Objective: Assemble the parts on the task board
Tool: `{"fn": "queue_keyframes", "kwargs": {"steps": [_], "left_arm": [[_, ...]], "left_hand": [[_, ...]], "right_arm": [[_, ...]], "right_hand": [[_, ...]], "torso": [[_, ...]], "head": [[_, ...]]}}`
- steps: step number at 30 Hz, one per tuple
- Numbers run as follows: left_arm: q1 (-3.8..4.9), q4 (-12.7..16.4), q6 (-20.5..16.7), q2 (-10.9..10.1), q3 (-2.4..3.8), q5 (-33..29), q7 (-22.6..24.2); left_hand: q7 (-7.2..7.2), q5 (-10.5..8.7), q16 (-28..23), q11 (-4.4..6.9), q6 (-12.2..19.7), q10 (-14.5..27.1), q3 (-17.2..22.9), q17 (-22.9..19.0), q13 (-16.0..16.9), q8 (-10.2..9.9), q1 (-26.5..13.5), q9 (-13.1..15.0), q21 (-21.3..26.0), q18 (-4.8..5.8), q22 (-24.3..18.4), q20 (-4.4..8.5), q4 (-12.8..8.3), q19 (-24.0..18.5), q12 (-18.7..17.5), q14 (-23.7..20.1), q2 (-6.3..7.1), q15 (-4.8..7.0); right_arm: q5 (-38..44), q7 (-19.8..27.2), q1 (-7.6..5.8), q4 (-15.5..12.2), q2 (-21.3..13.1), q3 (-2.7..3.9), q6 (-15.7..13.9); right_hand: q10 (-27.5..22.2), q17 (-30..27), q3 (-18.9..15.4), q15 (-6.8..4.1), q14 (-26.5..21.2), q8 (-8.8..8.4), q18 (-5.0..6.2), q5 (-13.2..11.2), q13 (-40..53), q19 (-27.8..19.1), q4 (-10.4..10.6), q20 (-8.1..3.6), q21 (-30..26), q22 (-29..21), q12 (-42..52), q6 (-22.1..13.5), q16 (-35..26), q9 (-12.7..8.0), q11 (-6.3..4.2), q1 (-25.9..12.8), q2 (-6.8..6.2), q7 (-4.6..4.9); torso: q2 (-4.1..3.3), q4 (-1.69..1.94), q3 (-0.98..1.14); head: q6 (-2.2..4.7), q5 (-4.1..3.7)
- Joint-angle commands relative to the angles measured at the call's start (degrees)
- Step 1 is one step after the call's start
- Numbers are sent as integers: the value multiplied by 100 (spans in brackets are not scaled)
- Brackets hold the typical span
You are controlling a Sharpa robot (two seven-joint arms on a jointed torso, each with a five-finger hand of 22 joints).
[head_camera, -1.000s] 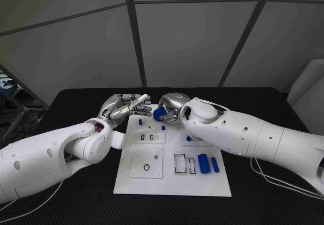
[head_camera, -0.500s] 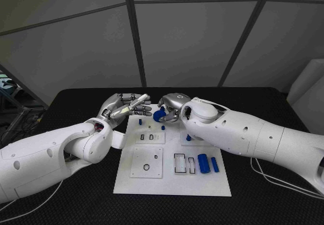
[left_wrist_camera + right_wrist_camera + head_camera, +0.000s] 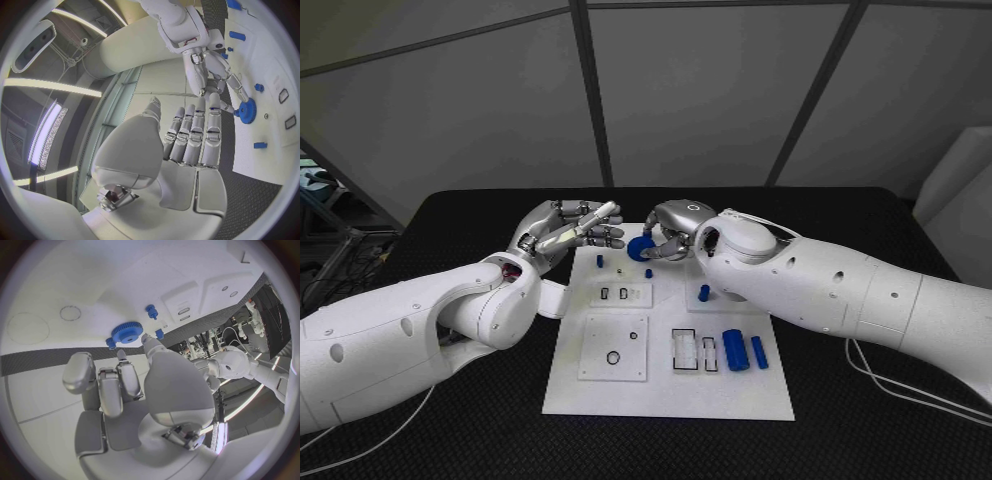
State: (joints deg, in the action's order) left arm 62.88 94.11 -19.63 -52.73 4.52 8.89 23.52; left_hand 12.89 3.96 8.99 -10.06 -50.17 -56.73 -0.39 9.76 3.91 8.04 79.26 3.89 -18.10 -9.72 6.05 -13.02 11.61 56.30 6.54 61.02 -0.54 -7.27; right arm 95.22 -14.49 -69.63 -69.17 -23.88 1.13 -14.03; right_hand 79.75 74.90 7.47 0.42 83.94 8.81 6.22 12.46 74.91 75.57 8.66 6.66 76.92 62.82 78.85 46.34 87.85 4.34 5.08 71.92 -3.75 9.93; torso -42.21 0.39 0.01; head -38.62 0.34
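You have the black bench (image 3: pixel 473 210) carrying the white task board (image 3: pixel 668 390), which runs lengthwise away from the robot. Both arms meet over its far end.

Your left hand (image 3: pixel 570 228) hovers at the board's far left corner, holding nothing; the left wrist view shows its fingers (image 3: pixel 194 137) straight and lying side by side, empty.

Your right hand (image 3: pixel 672 230) is at the far edge of the board with the blue gear (image 3: pixel 640 250) at its fingertips. In the right wrist view the gear (image 3: pixel 127 332) lies flat against the board just beyond the fingers (image 3: pixel 128 377), but you cannot tell from these pictures whether it is pinched or merely touched.

So the gear sits directly ahead of the right hand, its round face parallel to the board, and the right hand is clearly the nearer one; the left stands just beside it across a small gap.

Smaller blue pegs (image 3: pixel 600 260) stand near the gear, another peg (image 3: pixel 704 293) sits mid-board, and two blue bars (image 3: pixel 736 349) lie at the near right, long axes running along the board.
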Motion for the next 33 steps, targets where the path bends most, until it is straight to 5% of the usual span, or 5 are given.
{"fn": "queue_keyframes", "kwargs": {"steps": [1,8,17,27,33], "left_arm": [[9,-4,55,-12,5,6,62],[7,-16,59,-55,4,6,62],[5,-73,69,-59,2,6,24],[-16,-109,90,-26,0,6,15],[-34,-114,99,-11,0,6,25]], "left_hand": [[60,-23,-19,-31,-36,-14,-13,7,-4,-30,6,-8,29,-74,-7,-10,-8,-10,-31,-19,-29,-9],[60,-23,-19,-31,-36,-14,-13,7,-4,-30,6,-8,29,-74,-7,-10,-8,-10,-31,-19,-29,-9],[63,-23,-26,-34,-32,-10,-18,11,-5,-36,8,-9,33,-74,-11,-11,-12,-10,-39,-19,-32,-11],[64,-23,-30,-35,-31,-9,-20,15,-5,-40,19,-9,35,-75,-13,-11,-22,-9,-43,-19,-29,-11],[64,-23,-30,-35,-31,-9,-20,15,-5,-40,19,-9,35,-75,-13,-11,-22,-9,-43,-19,-29,-11]], "right_arm": [[-333,283,-10,-195,-224,5,-704],[-1623,1392,-17,-822,-1311,10,-781],[-2508,2251,-18,-1084,-2319,3,-672],[-2565,2360,-10,-692,-2500,-1,-519],[-2505,2355,57,-388,-2365,-2,-412]], "right_hand": [[52,1029,-9,31,503,-10,-101,41,162,22,10,17,15,13,37,13,28,-10,5,4,17,22],[-30,841,11,26,458,-57,-69,-64,74,-83,-142,17,-80,-156,-46,-5,-54,-29,-3,278,23,14],[-109,704,36,-17,425,-44,-43,-11,-4,-181,-405,-16,-174,-299,-130,78,-126,-26,-57,667,-29,-47],[-129,698,4,-32,425,-55,-40,20,-30,-195,-451,-31,-190,-322,-156,75,-132,-31,-75,719,-68,-66],[-121,719,12,-40,430,-59,-41,29,-20,-193,-482,-39,-190,-318,-150,79,-125,-31,-81,769,-49,-71]], "torso": [[12,-19,2],[71,-110,1],[136,-200,21],[117,-201,35],[97,-174,21]], "head": [[16,-1],[54,-19],[109,-37],[55,-91],[14,-93]]}}
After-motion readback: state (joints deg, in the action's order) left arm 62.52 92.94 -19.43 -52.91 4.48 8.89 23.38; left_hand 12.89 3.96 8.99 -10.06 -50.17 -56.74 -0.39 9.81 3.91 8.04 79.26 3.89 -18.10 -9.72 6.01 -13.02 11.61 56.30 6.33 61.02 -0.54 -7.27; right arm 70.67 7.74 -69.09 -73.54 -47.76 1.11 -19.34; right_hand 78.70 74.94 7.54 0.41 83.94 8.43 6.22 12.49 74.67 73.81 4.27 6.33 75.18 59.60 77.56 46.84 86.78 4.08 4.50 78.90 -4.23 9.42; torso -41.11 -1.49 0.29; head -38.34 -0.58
